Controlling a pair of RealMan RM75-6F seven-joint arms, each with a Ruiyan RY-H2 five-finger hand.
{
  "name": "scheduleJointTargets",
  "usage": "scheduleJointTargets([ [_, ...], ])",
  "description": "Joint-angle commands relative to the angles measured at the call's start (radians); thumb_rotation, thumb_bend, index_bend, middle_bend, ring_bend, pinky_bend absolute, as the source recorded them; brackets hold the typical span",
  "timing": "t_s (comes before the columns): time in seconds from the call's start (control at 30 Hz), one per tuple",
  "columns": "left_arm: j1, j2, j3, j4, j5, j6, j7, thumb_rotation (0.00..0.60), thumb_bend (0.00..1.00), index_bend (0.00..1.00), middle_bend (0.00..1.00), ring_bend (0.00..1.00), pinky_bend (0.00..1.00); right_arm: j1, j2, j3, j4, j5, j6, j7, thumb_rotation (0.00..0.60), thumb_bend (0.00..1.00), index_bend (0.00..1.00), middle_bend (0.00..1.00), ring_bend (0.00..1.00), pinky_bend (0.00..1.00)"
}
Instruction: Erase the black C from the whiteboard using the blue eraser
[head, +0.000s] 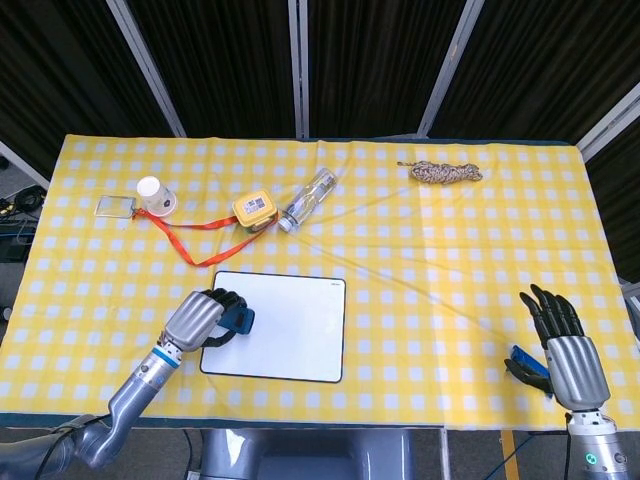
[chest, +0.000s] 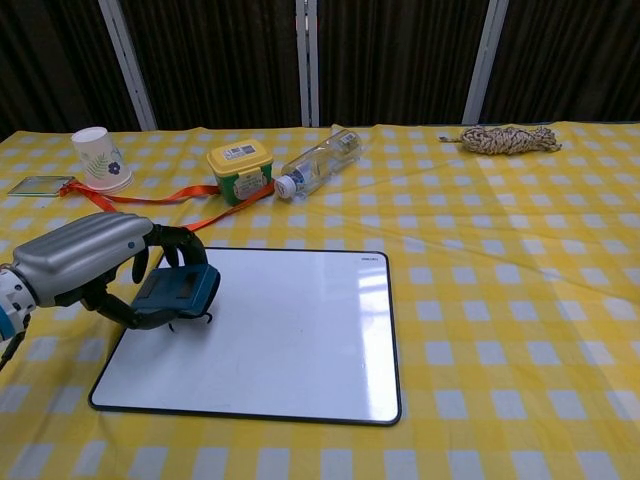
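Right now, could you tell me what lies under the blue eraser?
The whiteboard lies under the blue eraser, which the left hand holds near the board's left edge. Whether black ink remains beneath the eraser cannot be seen.

Left hand (chest: 95, 262) fingers curled, gripping; right hand (head: 572, 355) fingers spread, idle.

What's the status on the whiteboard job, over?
Left hand holds eraser on whiteboard, left edge. Right hand open, idle at table's right. Small dark trace under eraser; rest of board looks clean. Nothing in the way.
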Motion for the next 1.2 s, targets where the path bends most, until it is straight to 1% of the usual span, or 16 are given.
scheduleJointTargets([
  [0.03,-0.007,-0.008,0.006,-0.022,0.015,-0.002,0.015,0.600,0.62,0.76,0.57,0.53,0.52,0.000,0.002,0.002,0.000,0.002,0.001,0.003,0.600,0.06,0.02,0.00,0.00,0.00],
  [0.27,-0.015,-0.035,0.014,-0.079,0.023,-0.020,0.057,0.600,0.63,0.76,0.57,0.53,0.52,-0.001,0.005,0.003,0.000,0.002,0.004,0.009,0.600,0.06,0.02,0.00,0.00,0.00],
  [0.6,-0.018,-0.065,0.026,-0.122,0.028,-0.038,0.124,0.600,0.63,0.76,0.57,0.53,0.52,-0.001,0.009,0.003,-0.002,0.001,0.005,0.016,0.600,0.06,0.02,0.00,0.00,0.00],
  [0.73,-0.016,-0.058,0.020,-0.112,0.015,-0.041,0.130,0.600,0.63,0.76,0.57,0.53,0.52,-0.001,0.009,0.002,-0.003,-0.002,0.006,0.014,0.600,0.06,0.02,0.00,0.00,0.00],
  [0.83,-0.018,-0.036,0.000,-0.075,-0.006,-0.045,0.131,0.600,0.63,0.76,0.57,0.53,0.52,-0.001,0.006,0.001,-0.002,-0.003,0.004,0.008,0.600,0.06,0.02,0.00,0.00,0.00],
  [1.03,-0.015,-0.021,-0.025,-0.018,-0.044,-0.052,0.092,0.600,0.63,0.76,0.57,0.53,0.52,0.000,0.003,-0.001,0.000,-0.004,0.001,0.003,0.600,0.06,0.02,0.00,0.00,0.00],
  [1.2,-0.022,-0.020,-0.033,0.016,-0.061,-0.071,0.063,0.600,0.63,0.76,0.57,0.53,0.52,0.002,0.000,-0.001,0.001,-0.003,-0.002,0.002,0.600,0.06,0.02,0.00,0.00,0.00],
])
